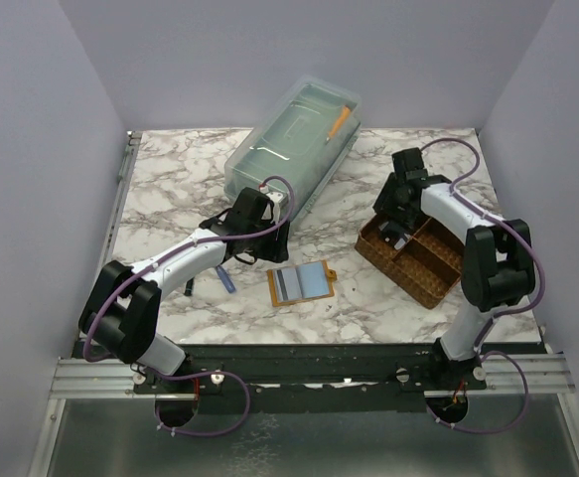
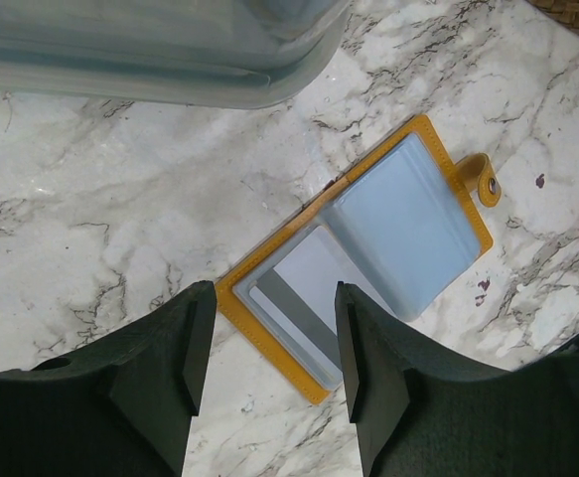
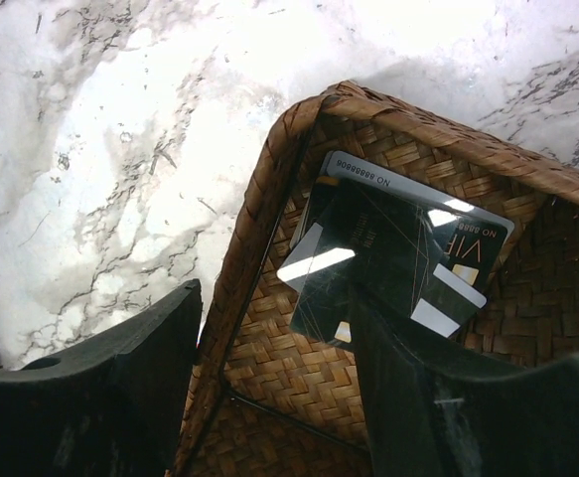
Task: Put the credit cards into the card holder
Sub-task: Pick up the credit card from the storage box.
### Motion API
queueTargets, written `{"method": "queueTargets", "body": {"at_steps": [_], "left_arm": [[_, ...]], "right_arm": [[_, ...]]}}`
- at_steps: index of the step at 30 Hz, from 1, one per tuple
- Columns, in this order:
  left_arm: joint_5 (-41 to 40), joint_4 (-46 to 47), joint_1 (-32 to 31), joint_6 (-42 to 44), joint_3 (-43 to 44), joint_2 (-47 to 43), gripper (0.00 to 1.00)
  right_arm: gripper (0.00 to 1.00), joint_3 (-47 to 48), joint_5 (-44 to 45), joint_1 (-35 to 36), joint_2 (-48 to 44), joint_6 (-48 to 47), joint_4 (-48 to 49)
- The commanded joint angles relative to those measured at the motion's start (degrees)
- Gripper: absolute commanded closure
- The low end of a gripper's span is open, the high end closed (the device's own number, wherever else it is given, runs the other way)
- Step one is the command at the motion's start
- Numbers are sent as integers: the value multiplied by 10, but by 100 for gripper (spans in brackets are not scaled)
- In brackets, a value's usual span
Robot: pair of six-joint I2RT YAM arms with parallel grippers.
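Toward the middle of the near edge of the table (image 1: 170, 179), overhead view: the card holder (image 1: 302, 283) lies opened flat, inner panels upward. The left tool (image 1: 272, 241) hovers just beyond it on the far-left side, apart from it. A clear plastic box (image 1: 289, 149) stands near the far edge. By the right edge the woven tray (image 1: 438, 288) sits askew, and the right tool (image 1: 396, 227) sits low at its far corner.

Left wrist view: the left tool (image 2: 267, 333) is partly open and carries nothing. Bare table and one corner of the card holder (image 2: 403, 214) show between its fingers. A light card with a dark band, the striped card (image 2: 309, 288), sits in the holder's nearer pocket, beside the light-blue panel. The snap tab (image 2: 485, 181) lies unfastened, pointing away from the fold.

Right wrist view: the right tool (image 3: 274, 318) is likewise partly open and empty. One finger stands over bare table outside the woven tray (image 3: 259, 199), and the other appears to be inside the corner compartment, so the tray wall runs between them. Several credit cards (image 3: 388, 248) lie overlapped in that compartment, dark glossy ones over a grey one. Their exact number cannot be told, and neither finger is seen touching them.

Progress, as a judgement: one card appears stowed, so the task is begun but far from finished. The cards in the tray are yet to be lifted, carried across to the near edge and slid into the pockets. The right tool seems placed for the next pick.
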Motion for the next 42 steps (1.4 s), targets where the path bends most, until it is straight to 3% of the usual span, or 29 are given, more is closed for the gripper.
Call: {"method": "queueTargets", "body": {"at_steps": [1, 6, 9, 16, 22, 34, 42], "left_arm": [[-18, 1, -2, 12, 0, 16, 43], [-21, 2, -1, 13, -1, 17, 43], [-21, 3, -1, 14, -2, 17, 43], [-22, 5, -4, 17, -6, 11, 43], [-29, 5, -5, 20, -9, 4, 42], [-30, 6, -9, 23, -12, 3, 42], [-31, 6, -10, 24, -12, 3, 42]], "right_arm": [[31, -2, 8, -4, -45, -30, 8], [28, 9, 57, -4, -65, -10, -49], [33, -5, 85, -4, -77, 10, -59], [47, -10, 62, -4, -37, 33, -49], [48, -8, 56, -6, 2, 40, -43], [38, 7, 8, -28, 67, 18, -8], [34, 32, -2, -29, 118, 10, -42]]}}
